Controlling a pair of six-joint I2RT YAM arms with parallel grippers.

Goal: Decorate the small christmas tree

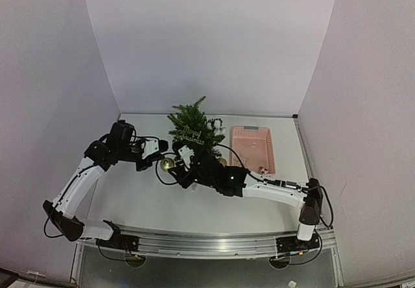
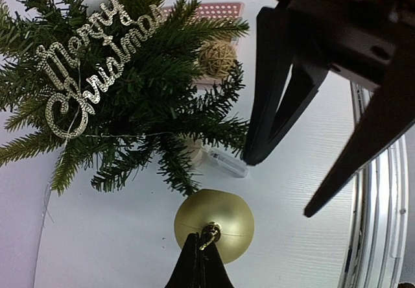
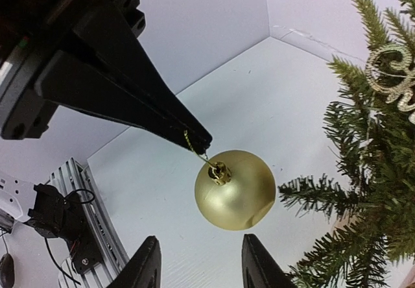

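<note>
The small christmas tree [image 1: 190, 124] stands at the back middle of the table, with a glittery "Merry Christmas" sign [image 2: 91, 67] and a wicker ball [image 2: 217, 58] on its branches. A matte gold bauble [image 3: 235, 189] hangs by its gold loop just left of the tree's lower branches. My left gripper [image 2: 200, 249] is shut on that loop. My right gripper [image 3: 202, 246] is open, its fingertips just short of the bauble on either side and apart from it. In the top view both grippers meet at the bauble [image 1: 167, 163].
A pink basket [image 1: 253, 148] lies right of the tree. A small clear tube [image 2: 224, 163] lies by the tree's pale pot [image 2: 193, 150]. White walls close the back and sides. The metal rail [image 1: 214, 242] runs along the near edge.
</note>
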